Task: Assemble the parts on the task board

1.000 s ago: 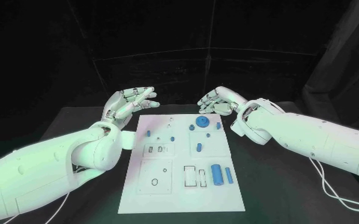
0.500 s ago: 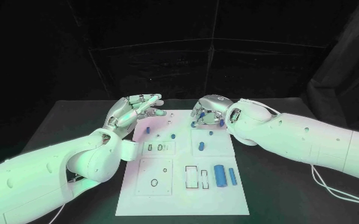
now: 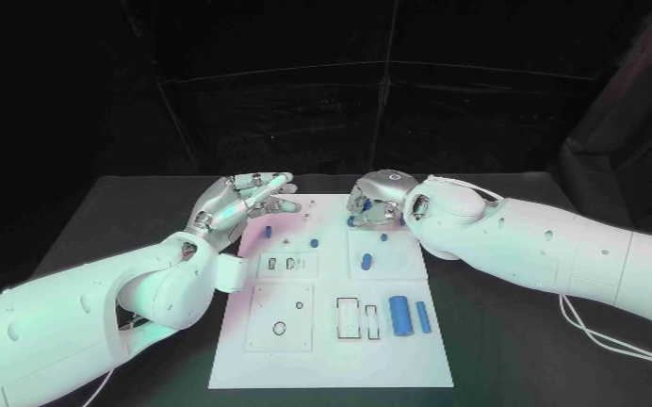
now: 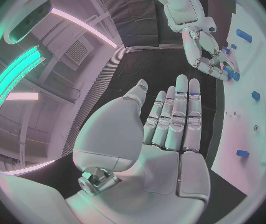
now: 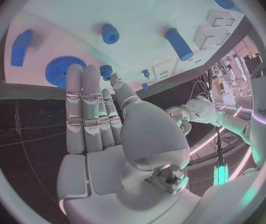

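Over the far end of the task board [image 3: 326,350], the right hand [image 3: 377,196] hangs palm down with its fingers pointing at the board's surface. In the right wrist view the fingers are stretched out side by side and a small blue knob sits between their tips and the thumb, yet this hand reads as released and empty. Just past its fingertips [image 5: 83,79] lies a toothed blue gear [image 5: 63,70], and the small blue knob [image 5: 106,72] sits right beside the same fingertips; whether a finger already touches either piece cannot be told. A little further out from the hand are a short blue cylinder [image 5: 110,33], a longer blue peg [image 5: 180,44] and a blue block [image 5: 21,47].

Off the board's edge, the left hand [image 3: 242,198] is raised above the table with its palm turned sideways and its fingers straight and close together. It too is released and carries nothing. From its wrist camera the right hand [image 4: 209,59] shows across from it, lowered onto the blue parts.

The step in hand looks like a reach: the right hand is choosing a piece at the board's far end, most likely the gear or the knob beside it. No part is lifted yet, so the assembly seems to be near its start. The next move calls for a small descent and a curl of thumb against finger around the chosen piece, careful enough not to knock the neighbouring knob away.
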Controlling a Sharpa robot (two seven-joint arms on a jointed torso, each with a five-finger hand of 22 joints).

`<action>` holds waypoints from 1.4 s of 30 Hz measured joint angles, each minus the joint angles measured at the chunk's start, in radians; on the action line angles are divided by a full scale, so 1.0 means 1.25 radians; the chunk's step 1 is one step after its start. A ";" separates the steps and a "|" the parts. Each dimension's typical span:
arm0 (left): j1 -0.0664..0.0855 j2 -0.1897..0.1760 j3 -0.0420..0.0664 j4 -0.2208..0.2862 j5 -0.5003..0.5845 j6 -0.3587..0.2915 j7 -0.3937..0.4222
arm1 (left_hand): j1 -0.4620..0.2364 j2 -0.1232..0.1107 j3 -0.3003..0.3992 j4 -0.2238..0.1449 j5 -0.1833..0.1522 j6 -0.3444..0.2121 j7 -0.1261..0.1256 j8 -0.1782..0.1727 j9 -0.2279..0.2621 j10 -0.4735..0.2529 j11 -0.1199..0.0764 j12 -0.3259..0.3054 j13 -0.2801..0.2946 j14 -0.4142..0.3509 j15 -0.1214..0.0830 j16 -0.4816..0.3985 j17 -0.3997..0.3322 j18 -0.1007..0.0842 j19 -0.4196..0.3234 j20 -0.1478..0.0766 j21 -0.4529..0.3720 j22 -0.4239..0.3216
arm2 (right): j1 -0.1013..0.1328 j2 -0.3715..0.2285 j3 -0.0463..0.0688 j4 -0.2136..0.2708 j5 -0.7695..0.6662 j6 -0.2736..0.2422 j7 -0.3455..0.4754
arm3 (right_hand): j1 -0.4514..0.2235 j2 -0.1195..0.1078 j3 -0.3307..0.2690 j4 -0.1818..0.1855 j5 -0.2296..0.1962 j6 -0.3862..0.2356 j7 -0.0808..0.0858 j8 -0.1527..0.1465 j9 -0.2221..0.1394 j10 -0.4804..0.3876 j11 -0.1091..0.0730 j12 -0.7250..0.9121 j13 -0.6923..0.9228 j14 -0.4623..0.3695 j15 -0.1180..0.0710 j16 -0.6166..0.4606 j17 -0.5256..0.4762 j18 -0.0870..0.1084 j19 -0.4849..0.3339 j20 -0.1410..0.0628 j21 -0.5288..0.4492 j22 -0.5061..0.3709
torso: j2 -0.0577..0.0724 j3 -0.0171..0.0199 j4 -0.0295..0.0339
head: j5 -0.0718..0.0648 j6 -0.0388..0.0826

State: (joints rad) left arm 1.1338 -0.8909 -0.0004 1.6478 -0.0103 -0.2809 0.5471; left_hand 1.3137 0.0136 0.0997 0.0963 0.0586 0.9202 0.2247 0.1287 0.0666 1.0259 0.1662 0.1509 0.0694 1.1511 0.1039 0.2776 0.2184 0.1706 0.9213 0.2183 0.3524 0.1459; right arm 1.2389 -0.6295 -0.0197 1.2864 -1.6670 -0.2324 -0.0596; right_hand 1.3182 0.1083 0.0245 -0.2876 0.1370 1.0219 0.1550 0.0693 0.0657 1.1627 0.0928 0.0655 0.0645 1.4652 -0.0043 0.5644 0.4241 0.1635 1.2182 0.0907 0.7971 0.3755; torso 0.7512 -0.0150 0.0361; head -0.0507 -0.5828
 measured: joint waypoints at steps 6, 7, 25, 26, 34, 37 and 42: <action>0.000 -0.002 0.000 -0.001 -0.001 0.004 -0.005 | 0.000 0.000 0.000 0.000 0.000 0.000 0.000 0.000 0.000 0.000 0.000 0.000 0.000 0.000 0.000 0.000 0.001 0.000 0.000 0.000 0.000 0.000 | 0.001 0.005 0.000 -0.006 -0.008 0.024 -0.012 | -0.012 -0.012 0.065 0.000 -0.007 -0.002 -0.002 0.000 0.000 -0.003 -0.003 0.000 0.000 0.001 -0.001 0.108 0.079 0.000 -0.003 -0.003 0.115 0.106 | 0.003 0.0000 0.0002 | 0.001 -0.001; 0.000 -0.002 0.000 -0.001 -0.001 0.005 -0.006 | 0.000 0.000 0.000 0.000 0.000 0.000 0.000 0.000 0.000 0.000 0.000 0.000 0.000 0.000 0.000 0.000 0.001 0.000 0.000 0.000 0.000 0.000 | 0.001 0.007 0.000 -0.007 -0.009 0.030 -0.014 | -0.016 -0.013 0.073 0.001 -0.007 -0.002 -0.002 0.000 0.000 -0.003 -0.003 0.000 0.000 0.001 -0.001 0.125 0.093 0.000 -0.003 -0.003 0.132 0.126 | 0.004 0.0002 0.0002 | 0.001 -0.002; 0.000 -0.003 0.000 -0.008 -0.002 0.013 -0.018 | 0.000 0.006 0.009 -0.009 0.000 0.000 0.000 -0.007 -0.001 0.000 0.000 -0.003 -0.001 0.003 0.003 -0.006 0.006 0.000 0.006 0.000 -0.003 -0.002 | 0.004 0.025 0.002 -0.015 -0.016 0.079 -0.029 | -0.052 -0.031 0.160 0.009 -0.015 0.005 -0.003 0.000 0.000 -0.003 -0.003 0.000 0.000 0.001 -0.001 0.296 0.234 0.000 0.022 0.004 0.275 0.299 | 0.010 0.0008 0.0004 | 0.003 -0.011; 0.000 -0.003 0.000 -0.008 -0.002 0.013 -0.018 | 0.000 0.006 0.009 -0.009 0.000 0.000 0.000 -0.007 -0.001 0.000 0.000 -0.004 -0.001 0.003 0.003 -0.006 0.007 0.000 0.006 0.000 -0.003 -0.002 | 0.004 0.025 0.002 -0.015 -0.017 0.078 -0.029 | -0.054 -0.030 0.162 0.011 -0.015 0.005 -0.003 0.000 0.000 -0.002 -0.003 0.000 0.000 0.001 -0.001 0.303 0.241 -0.002 0.025 0.004 0.280 0.306 | 0.010 0.0009 0.0004 | 0.003 -0.011; 0.001 -0.004 0.000 -0.010 -0.002 0.015 -0.024 | 0.003 0.009 0.012 -0.017 0.000 0.000 0.000 -0.009 -0.001 0.000 0.000 -0.009 -0.001 0.003 0.003 -0.009 0.011 0.000 0.006 0.000 -0.003 -0.004 | 0.002 0.021 0.001 -0.009 -0.008 0.051 -0.029 | -0.069 -0.022 0.211 0.028 -0.042 0.057 -0.015 0.010 0.001 0.050 -0.023 0.006 0.002 0.000 -0.008 0.386 0.320 -0.013 0.055 -0.003 0.340 0.390 | 0.011 0.0010 0.0003 | 0.004 -0.010; 0.001 -0.005 0.000 -0.011 -0.002 0.016 -0.025 | 0.003 0.009 0.014 -0.019 0.000 0.000 0.000 -0.010 -0.001 0.000 0.000 -0.010 -0.001 0.003 0.003 -0.012 0.012 0.000 0.006 0.000 -0.004 -0.005 | 0.001 0.020 0.002 -0.006 0.000 0.035 -0.029 | -0.071 -0.020 0.219 0.034 -0.045 0.061 -0.013 0.014 0.001 0.058 -0.026 0.009 0.002 0.000 -0.008 0.396 0.328 -0.026 0.055 -0.003 0.345 0.400 | 0.011 0.0010 0.0002 | 0.004 -0.008; 0.001 -0.005 0.000 -0.013 -0.002 0.017 -0.028 | 0.007 0.013 0.018 -0.023 0.000 0.000 0.000 -0.010 -0.001 0.000 0.000 -0.012 -0.001 0.003 0.003 -0.012 0.014 0.000 0.006 0.000 -0.009 -0.006 | 0.001 0.035 0.020 -0.015 0.015 0.004 -0.031 | -0.080 -0.021 0.233 0.046 -0.046 0.065 -0.010 0.014 0.001 0.066 -0.026 0.009 0.002 0.003 -0.011 0.404 0.334 -0.026 0.055 -0.003 0.352 0.407 | 0.012 0.0010 0.0002 | 0.004 -0.006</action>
State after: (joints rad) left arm 1.1347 -0.8969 -0.0009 1.6315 -0.0127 -0.2594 0.5121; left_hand 1.3227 0.0300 0.1225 0.0679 0.0586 0.9201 0.2247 0.1159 0.0659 1.0258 0.1662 0.1364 0.0687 1.1546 0.1074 0.2631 0.2362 0.1701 0.9283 0.2182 0.3415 0.1383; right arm 1.2407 -0.5859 0.0053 1.2676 -1.6488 -0.2279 -0.0990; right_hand 1.2177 0.0817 0.3154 -0.2305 0.0789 1.1033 0.1426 0.0865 0.0667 1.2455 0.0608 0.0762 0.0673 1.4686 -0.0183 1.0687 0.8414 0.1314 1.2868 0.0871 1.2372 0.8846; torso 0.7665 -0.0137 0.0364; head -0.0453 -0.5905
